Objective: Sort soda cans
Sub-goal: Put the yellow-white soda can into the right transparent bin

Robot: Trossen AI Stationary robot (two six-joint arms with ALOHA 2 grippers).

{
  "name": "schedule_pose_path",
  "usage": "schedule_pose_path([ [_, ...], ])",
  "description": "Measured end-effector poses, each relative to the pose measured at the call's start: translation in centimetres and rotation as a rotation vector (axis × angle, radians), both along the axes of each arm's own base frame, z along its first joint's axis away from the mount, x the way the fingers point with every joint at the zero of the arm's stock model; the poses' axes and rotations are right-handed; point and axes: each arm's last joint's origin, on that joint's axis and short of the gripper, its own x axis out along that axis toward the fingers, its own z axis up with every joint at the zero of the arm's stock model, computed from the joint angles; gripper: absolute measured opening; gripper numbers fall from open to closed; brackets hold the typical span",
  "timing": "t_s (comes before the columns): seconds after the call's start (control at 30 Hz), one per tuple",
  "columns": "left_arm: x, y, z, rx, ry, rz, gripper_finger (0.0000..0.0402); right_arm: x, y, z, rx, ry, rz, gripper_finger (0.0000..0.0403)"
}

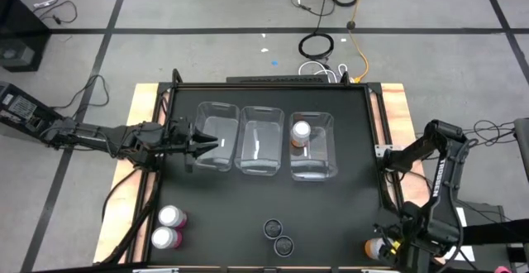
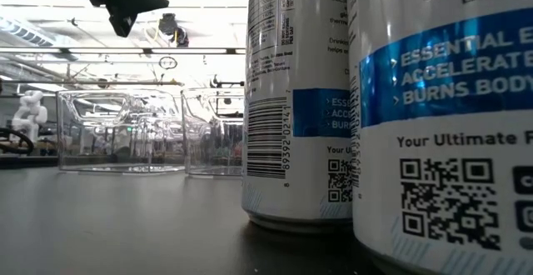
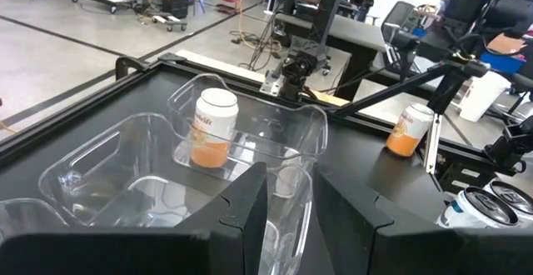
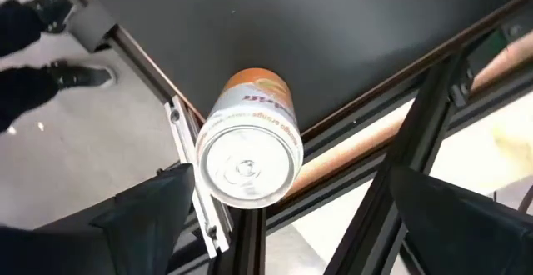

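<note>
Left gripper (image 1: 208,143): fingers spread, holding nothing, over the left bin (image 1: 216,136), toward the bench's left side.
Right gripper (image 4: 283,225): fingers spread, above the orange can (image 4: 247,148) at the front right corner, not closed on it.
Bins: three clear ones in a row toward the far edge; the right bin (image 1: 314,146) holds a second orange can (image 1: 300,134).
Pink cans (image 1: 169,227): a pair near the front left corner.
White-and-blue cans (image 1: 278,236): a pair at the front edge's middle.
In the way: the frame rails (image 4: 333,154) crossing by the corner can.
</note>
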Motion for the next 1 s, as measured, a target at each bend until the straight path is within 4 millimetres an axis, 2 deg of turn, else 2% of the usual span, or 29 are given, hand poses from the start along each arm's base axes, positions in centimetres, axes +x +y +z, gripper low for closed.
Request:
schedule_pose_path([
  [0.23, 0.0, 0.0, 0.0, 0.0, 0.0, 0.0, 0.0109, 0.0, 0.1, 0.0, 0.01, -0.012, 0.084, 0.0399],
  [0.43, 0.0, 0.0, 0.0, 0.0, 0.0, 0.0, 0.0109, 0.1, 0.3, 0.0, 0.027, -0.02, 0.032, 0.0397],
  [0.6, 0.0, 0.0, 0.0, 0.001, 0.001, 0.0, 0.0109, 0.1, 0.2, 0.0, 0.029, -0.038, 0.21, 0.0398],
  [0.83, 0.0, 0.0, 0.0, 0.001, 0.0, 0.0, 0.0109, 0.4, 0.9, 0.1, 0.104, -0.099, 0.362, 0.0396],
  [1.0, 0.0, 0.0, 0.0, 0.0, 0.0, 0.0, 0.0109, 0.6, 1.5, -0.6, 0.09, -0.107, 0.502, 0.0396],
])
